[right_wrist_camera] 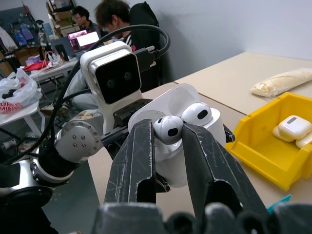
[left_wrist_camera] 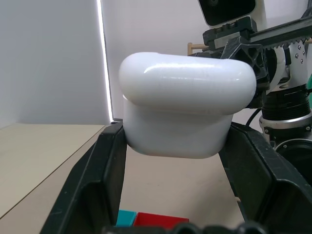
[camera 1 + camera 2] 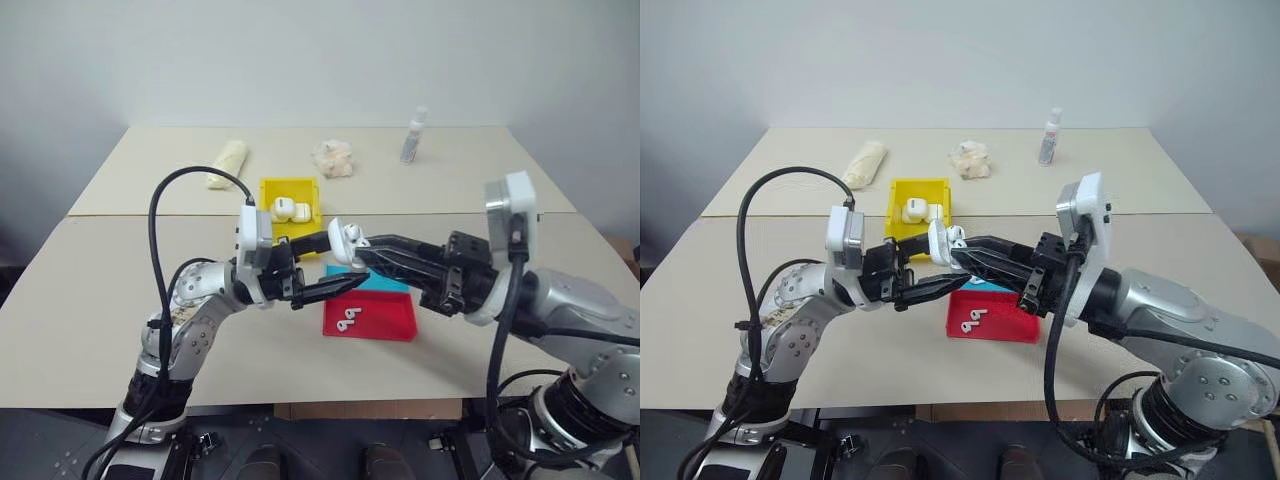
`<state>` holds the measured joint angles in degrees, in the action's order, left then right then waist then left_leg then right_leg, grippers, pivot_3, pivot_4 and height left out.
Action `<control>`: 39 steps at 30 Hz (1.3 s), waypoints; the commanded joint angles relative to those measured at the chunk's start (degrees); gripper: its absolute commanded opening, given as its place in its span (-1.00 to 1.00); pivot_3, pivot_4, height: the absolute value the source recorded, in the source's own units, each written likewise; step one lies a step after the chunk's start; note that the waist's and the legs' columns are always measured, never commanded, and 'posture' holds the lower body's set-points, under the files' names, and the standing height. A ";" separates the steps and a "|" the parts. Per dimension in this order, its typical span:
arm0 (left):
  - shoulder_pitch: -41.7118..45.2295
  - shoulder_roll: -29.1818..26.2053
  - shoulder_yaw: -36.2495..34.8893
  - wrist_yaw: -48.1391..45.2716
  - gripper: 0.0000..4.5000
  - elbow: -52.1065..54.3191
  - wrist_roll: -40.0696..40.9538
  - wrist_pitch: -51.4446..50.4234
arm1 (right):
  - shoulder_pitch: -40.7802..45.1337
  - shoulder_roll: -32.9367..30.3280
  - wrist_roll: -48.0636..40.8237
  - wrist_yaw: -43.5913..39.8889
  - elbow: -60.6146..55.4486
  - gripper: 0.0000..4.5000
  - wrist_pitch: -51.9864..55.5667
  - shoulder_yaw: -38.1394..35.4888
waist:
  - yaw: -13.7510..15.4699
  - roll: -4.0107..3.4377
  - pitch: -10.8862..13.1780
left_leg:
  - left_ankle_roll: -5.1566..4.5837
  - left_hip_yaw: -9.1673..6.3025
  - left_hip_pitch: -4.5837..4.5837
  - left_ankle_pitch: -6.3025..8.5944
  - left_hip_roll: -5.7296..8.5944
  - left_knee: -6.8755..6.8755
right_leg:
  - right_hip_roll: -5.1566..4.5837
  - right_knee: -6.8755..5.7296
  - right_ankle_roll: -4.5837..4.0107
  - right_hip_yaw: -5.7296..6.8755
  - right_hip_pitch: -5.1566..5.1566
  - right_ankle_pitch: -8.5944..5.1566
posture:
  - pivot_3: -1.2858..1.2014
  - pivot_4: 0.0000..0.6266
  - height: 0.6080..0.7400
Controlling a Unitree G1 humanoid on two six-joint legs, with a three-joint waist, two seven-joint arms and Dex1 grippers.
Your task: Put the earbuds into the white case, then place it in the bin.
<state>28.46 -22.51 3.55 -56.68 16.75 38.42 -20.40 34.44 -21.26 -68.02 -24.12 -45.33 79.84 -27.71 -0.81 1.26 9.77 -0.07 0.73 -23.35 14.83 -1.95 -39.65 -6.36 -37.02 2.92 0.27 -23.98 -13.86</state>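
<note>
Between the right end effector (image 1: 168, 146) fingers was one earbud (image 1: 168, 129), a second (image 1: 197, 113) seated in the open white case (image 2: 185, 114), which the left end effector (image 2: 175, 161) clamped above the worktop (image 3: 100, 300). Head views added two earbuds (image 3: 347, 320) in the red tray (image 3: 385, 322) — and two cases (image 3: 290, 210) in the yellow bin (image 3: 268, 188).

white case (image 1: 187, 134) open, earbuds (image 1: 168, 129) in

Three cases (image 1: 187, 131); four earbuds (image 1: 168, 129)
</note>
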 commanded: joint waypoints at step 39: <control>9.01 6.16 7.34 3.57 0.22 -5.51 -13.47 0.86 | 6.99 -33.77 15.95 -6.88 1.90 -0.98 -22.34 25.33 | 0.27 0.05 0.01 | -0.10 -0.02 -0.18 0.05 -0.02 -0.10 | 0.01 0.11 0.00 0.04 -0.07 0.00 | 0.03 -0.52 1.00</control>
<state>36.11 -16.86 12.62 -53.24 8.24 22.85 -20.14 41.82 -53.81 -53.89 -30.50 -42.84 58.65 -1.50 -0.54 1.31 9.78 -0.17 0.70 -23.53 14.89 -1.97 -39.76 -6.34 -36.92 2.93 0.31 -24.05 -13.86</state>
